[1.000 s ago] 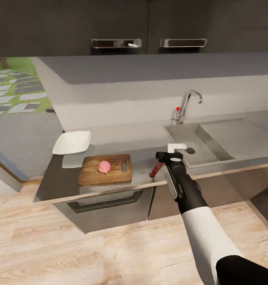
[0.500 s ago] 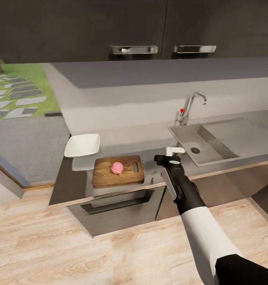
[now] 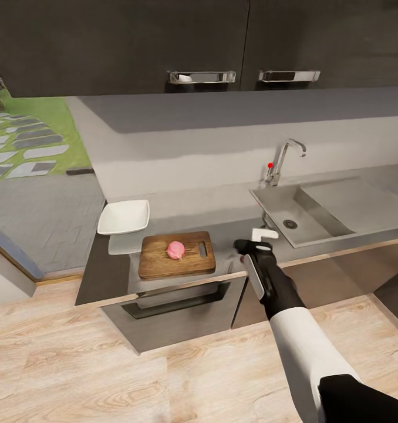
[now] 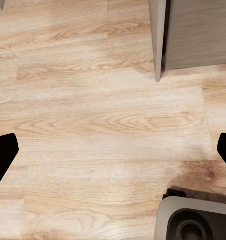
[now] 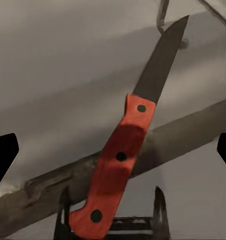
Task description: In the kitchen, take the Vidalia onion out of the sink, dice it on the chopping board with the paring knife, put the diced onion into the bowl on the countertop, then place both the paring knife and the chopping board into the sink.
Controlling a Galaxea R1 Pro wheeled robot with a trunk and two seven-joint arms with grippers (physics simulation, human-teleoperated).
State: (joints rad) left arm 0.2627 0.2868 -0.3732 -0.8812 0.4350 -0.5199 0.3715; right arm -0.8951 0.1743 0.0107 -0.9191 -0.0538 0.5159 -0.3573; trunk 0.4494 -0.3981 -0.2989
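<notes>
The Vidalia onion (image 3: 175,249) sits whole on the brown chopping board (image 3: 164,264), on the grey countertop (image 3: 228,232). Just behind the board to the left is the white bowl (image 3: 124,217). To the right lies the steel sink (image 3: 316,220) with its tap (image 3: 279,158). My right gripper (image 3: 256,242) hovers over the counter's front edge between board and sink. Only a red bit of the paring knife (image 3: 241,257) shows beside it. In the right wrist view the paring knife (image 5: 118,165) lies between the wide-spread fingers of the right gripper (image 5: 113,150), touching neither. My left gripper (image 4: 113,152) hangs open over the floor.
Dark wall cabinets with steel handles (image 3: 202,76) hang above the counter. An oven front (image 3: 169,299) sits under the board. Light wooden flooring (image 3: 105,376) lies before the counter. A grey cabinet corner (image 4: 193,35) and my base (image 4: 193,220) show in the left wrist view.
The head camera has shifted, sliding the whole scene right. My right gripper has moved over the paring knife, which lay in plain sight beside it one second ago. Onion, board and bowl stay put.
</notes>
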